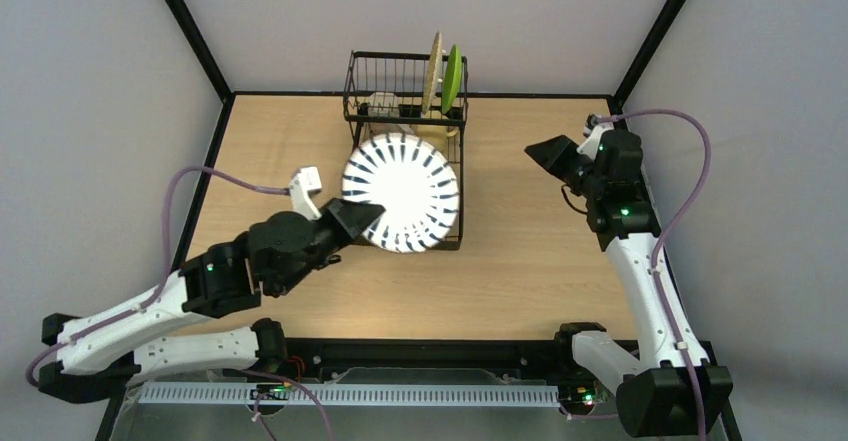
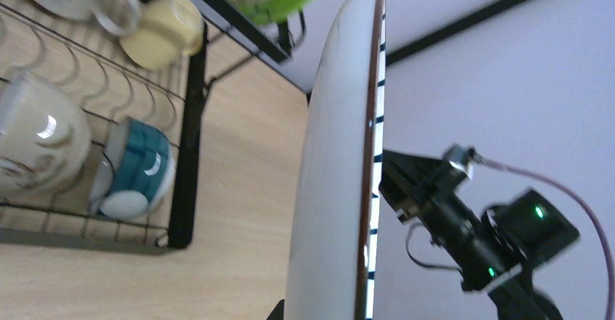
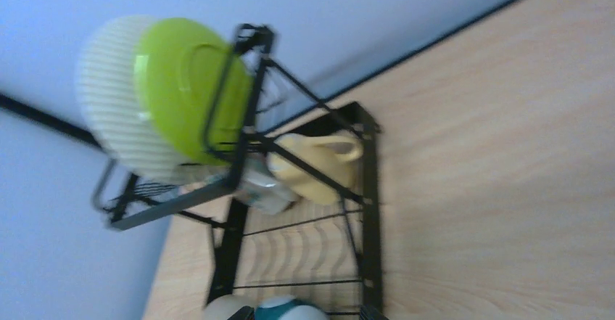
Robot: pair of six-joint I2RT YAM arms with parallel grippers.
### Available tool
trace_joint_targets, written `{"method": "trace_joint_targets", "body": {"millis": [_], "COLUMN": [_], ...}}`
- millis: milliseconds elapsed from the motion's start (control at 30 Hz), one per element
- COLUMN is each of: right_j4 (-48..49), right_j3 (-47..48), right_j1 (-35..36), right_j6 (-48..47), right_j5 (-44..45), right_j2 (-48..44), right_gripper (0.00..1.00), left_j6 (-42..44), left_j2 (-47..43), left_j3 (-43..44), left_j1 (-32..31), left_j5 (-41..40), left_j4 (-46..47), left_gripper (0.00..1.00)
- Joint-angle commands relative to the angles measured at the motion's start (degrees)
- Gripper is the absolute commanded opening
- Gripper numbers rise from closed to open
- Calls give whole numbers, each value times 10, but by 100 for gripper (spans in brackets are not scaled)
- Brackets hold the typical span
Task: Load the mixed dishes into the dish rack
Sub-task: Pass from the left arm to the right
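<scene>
White striped-rim plate | clamped by its edge in left pincer, ahead of it, over dish rack | hand over to right pincer; release once that one holds it

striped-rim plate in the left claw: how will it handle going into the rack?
The striped-rim plate looks rigid and glazed, so likely slippery; the left claw pinches only its rim, so it may pivot. Probably fragile: ease it into the dish rack. On edge, being round, it could roll.
</scene>
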Motion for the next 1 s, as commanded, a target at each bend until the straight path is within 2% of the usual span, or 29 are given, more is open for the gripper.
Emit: {"method": "trace_joint_targets", "body": {"millis": [0,233,533,967], "right_j4": [91,141,162,172], "right_j3": [25,42,22,-40], "right_j1": [4,38,79,123], "right_j6": [-11,14,42,49], "right_j5": [-146,-255,-305,-311], "right_j2": [11,23,24,2], "right_gripper": [81,81,81,81], "left_j6": [-21,-56,-113,-172], "left_j2": [-40,-45,-30,2], "left_j3": [-20,-73,-130,-183], "left_j1": [48,143,235,265], "left_j5": [-15,92,221,290], "left_j4": [40,111,231,385], "left_gripper": [1,2,2,2]}}
